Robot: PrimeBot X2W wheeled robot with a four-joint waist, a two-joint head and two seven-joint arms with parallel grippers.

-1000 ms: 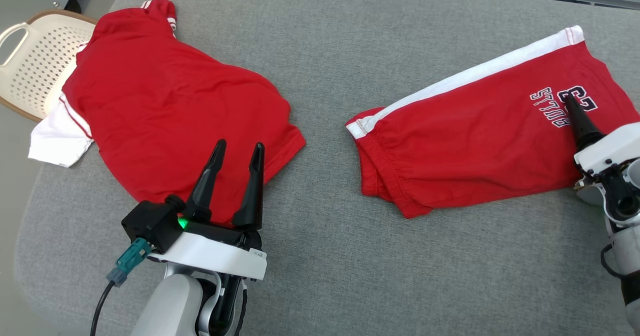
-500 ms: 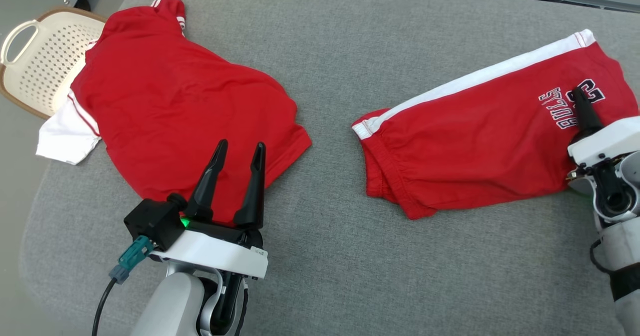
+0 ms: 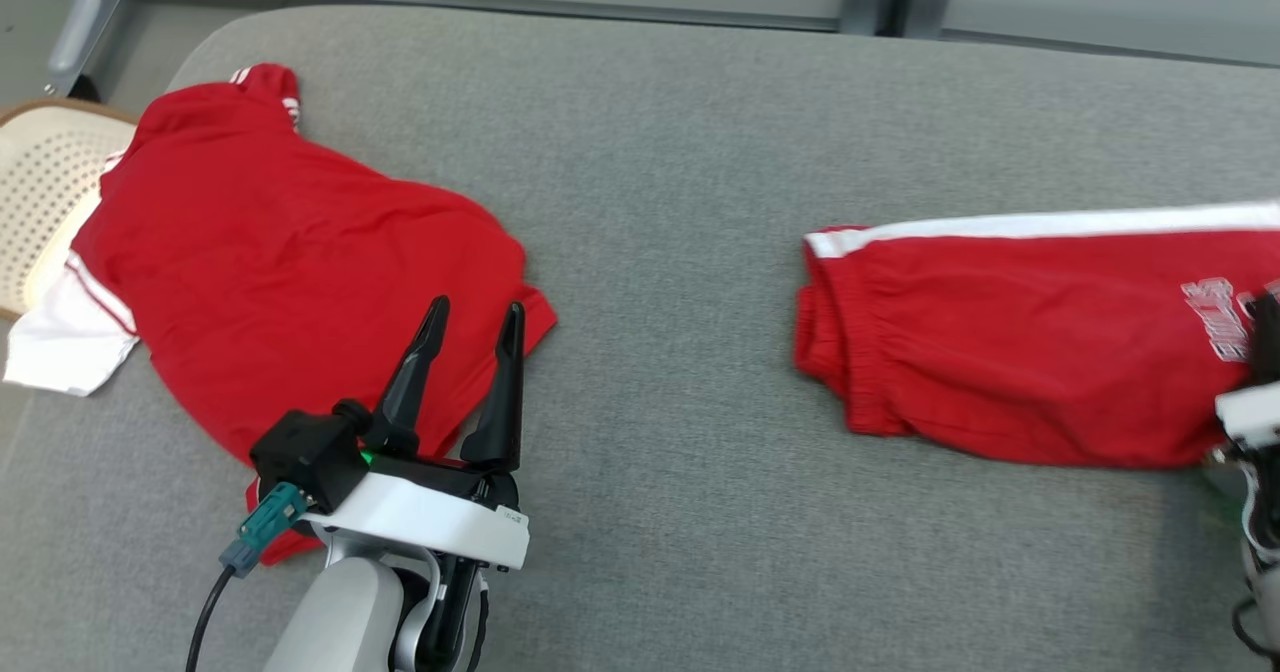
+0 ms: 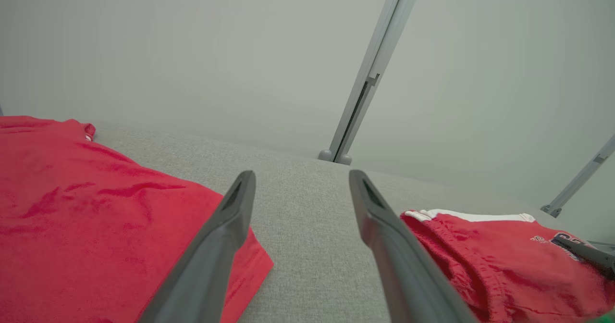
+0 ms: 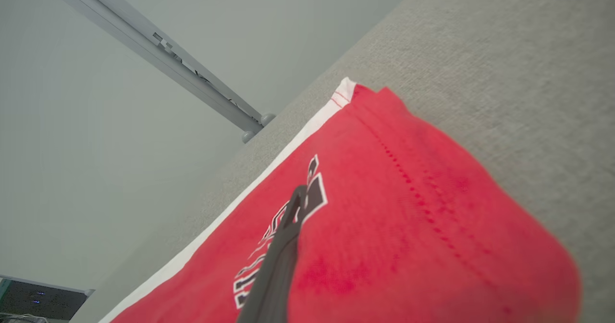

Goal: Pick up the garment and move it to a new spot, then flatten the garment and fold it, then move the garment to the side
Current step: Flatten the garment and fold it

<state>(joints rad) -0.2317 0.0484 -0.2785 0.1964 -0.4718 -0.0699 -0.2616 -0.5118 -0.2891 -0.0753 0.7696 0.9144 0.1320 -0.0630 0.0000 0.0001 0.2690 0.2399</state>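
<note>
Shorts: red jersey shorts with white side stripe (image 3: 1010, 352), right end of grey fabric worktop (image 3: 680, 202); stripe less slanted than before.
Right gripper (image 5: 294, 210): fingers clenched on the shorts' lettering; spread a second ago.
Left gripper (image 3: 470, 314): fingers spread, unchanged, over red T-shirt (image 3: 280, 262).

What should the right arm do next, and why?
Probably lift: the right gripper is shut on the red shorts by the lettering, while most of them lie on the grey surface. The left gripper hangs open over the red shirt.

Place: a robotics lab bay, I reckon | Signs: my grey cloth-covered worktable (image 3: 680, 182) | bare pale partition panels (image 4: 192, 49) on grey metal posts (image 4: 372, 73) | perforated basket (image 3: 45, 192) beside it
</note>
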